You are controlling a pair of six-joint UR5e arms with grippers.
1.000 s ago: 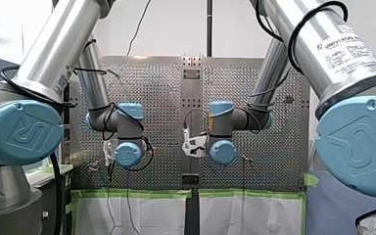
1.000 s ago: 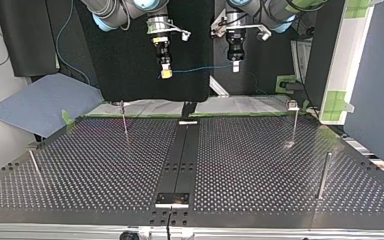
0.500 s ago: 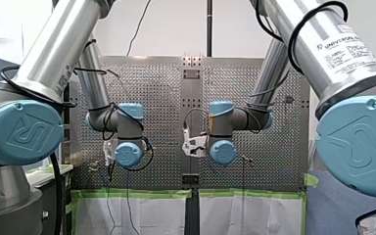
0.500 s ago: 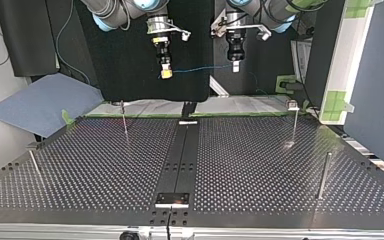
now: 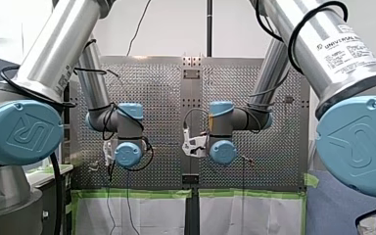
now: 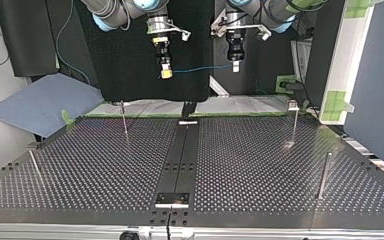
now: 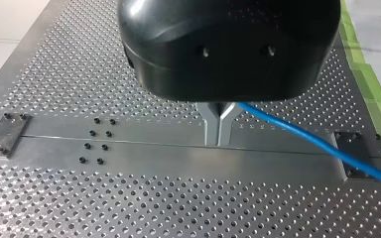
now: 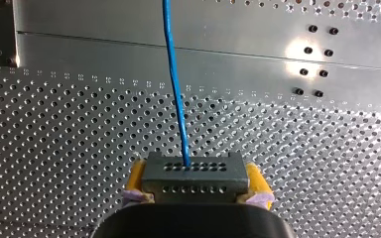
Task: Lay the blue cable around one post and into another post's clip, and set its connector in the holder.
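Cable: one thin blue cable [image 8: 176, 79], strung in air between two grippers.
Connector: one dark rectangular connector [image 8: 193, 178] at its end.
Right gripper [image 8: 193, 187]: yellow-padded fingers [image 8: 135, 181] clamped on the connector.
Left gripper [image 7: 220, 130]: metal fingers [image 7: 211, 129] pinched on the cable.
Posts: four thin upright metal posts [image 6: 124, 120] [image 6: 294, 125] [image 6: 34, 162] [image 6: 323, 175] on the perforated metal surface [image 6: 105, 170].

— How many posts are you looking at on the table [image 6: 260, 165]?
— You have four: the far-left post [image 6: 124, 119], the far-right post [image 6: 294, 124], the near-left post [image 6: 34, 164] and the near-right post [image 6: 323, 175].
— And cables?
— One blue cable [image 6: 200, 69], with one connector [image 8: 193, 177].
— Grippers?
— Count two: my right gripper [image 6: 166, 73] and my left gripper [image 6: 235, 66], one per arm.
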